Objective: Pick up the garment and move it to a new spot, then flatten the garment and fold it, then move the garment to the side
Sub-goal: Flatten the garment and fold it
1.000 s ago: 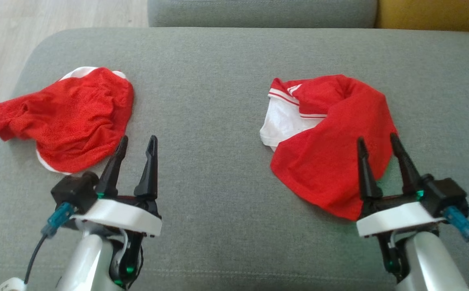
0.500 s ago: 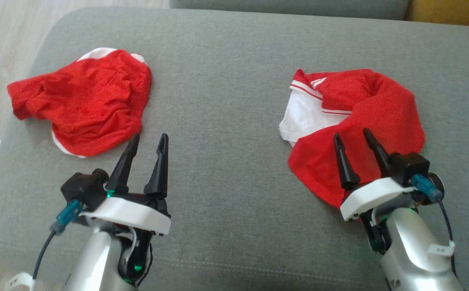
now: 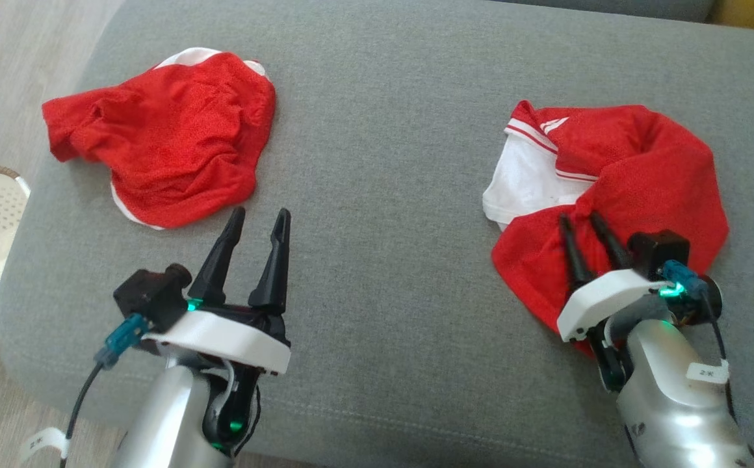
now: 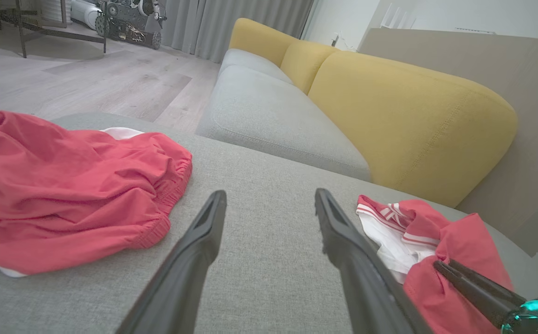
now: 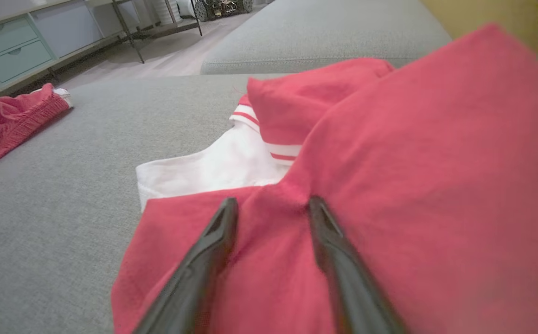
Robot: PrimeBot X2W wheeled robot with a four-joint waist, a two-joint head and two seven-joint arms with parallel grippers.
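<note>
Right gripper [image 3: 578, 216] is pressed, jaws parted, into the red garment [image 3: 663, 162] bunched between its tips; left gripper [image 3: 260, 212] is held spread, well apart.

The garment [image 5: 459, 208] blurs and runs off the right wrist view's edge.

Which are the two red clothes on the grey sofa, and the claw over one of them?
left garment [image 3: 169, 140], head view, middle of its crumpled red cloth.
right garment [image 3: 663, 175], head view, its red fold.
right gripper [image 3: 580, 218], head view, midway between its fingertips.
</note>
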